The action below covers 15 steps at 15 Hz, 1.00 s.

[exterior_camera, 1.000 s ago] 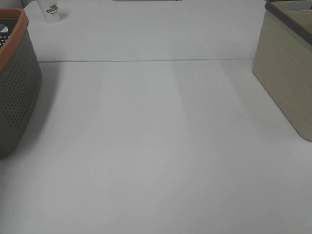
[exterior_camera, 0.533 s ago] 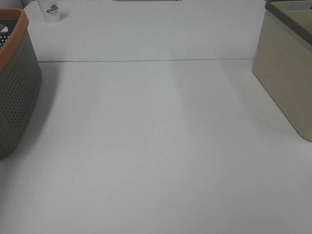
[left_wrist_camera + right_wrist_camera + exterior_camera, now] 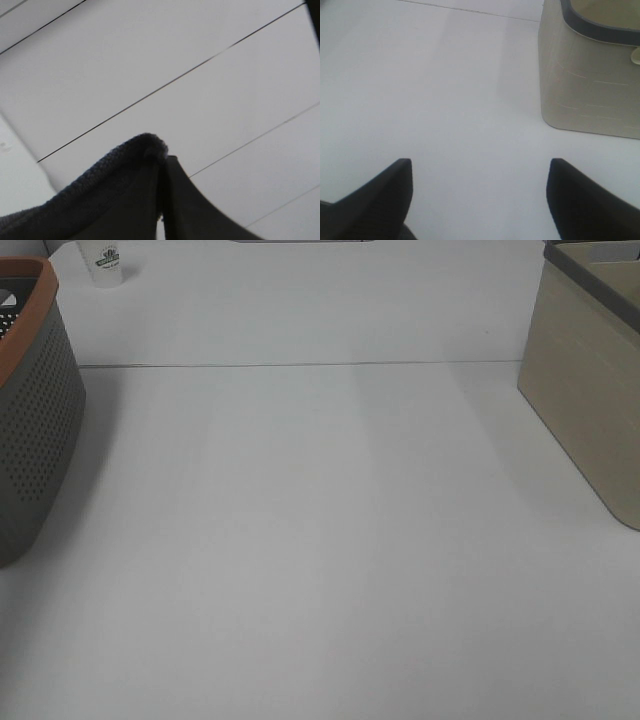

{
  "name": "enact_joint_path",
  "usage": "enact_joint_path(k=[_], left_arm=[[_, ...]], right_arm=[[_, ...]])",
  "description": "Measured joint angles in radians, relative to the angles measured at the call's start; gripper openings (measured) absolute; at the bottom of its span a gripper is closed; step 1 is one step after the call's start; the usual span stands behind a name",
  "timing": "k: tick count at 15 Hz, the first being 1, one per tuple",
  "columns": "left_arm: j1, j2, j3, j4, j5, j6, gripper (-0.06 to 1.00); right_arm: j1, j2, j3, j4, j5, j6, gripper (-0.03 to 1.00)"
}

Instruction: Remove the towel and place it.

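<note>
Left gripper [image 3: 162, 162] tight on the towel [image 3: 95, 195], cloth over one finger; right gripper [image 3: 480, 172] apart.

grey basket [image 3: 35, 440]: cut by edge | beige basket [image 3: 585, 390]: cut by edge | towel [image 3: 95, 197]: mostly out of frame

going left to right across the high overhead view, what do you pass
grey perforated basket with an orange rim → small white cup with a dark logo → open stretch of white table → beige rectangular bin with a dark grey rim
</note>
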Motion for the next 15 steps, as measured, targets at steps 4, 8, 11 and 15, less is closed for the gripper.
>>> enact_joint_path(k=[4, 8, 11, 15], left_arm=[[-0.002, 0.011, -0.224, 0.0, -0.123, 0.007, 0.0], [-0.087, 0.062, -0.383, 0.003, -0.186, 0.01, 0.0], [-0.189, 0.104, -0.39, 0.017, -0.186, 0.01, 0.0], [-0.331, 0.173, -0.39, 0.168, -0.188, 0.015, 0.0]], right_arm=[[0.0, 0.0, 0.0, 0.0, 0.0, 0.0, 0.74], [0.0, 0.0, 0.0, 0.0, 0.0, 0.0, 0.74], [0.0, 0.0, 0.0, 0.0, 0.0, 0.0, 0.74], [0.0, 0.0, 0.0, 0.0, 0.0, 0.0, 0.74]])
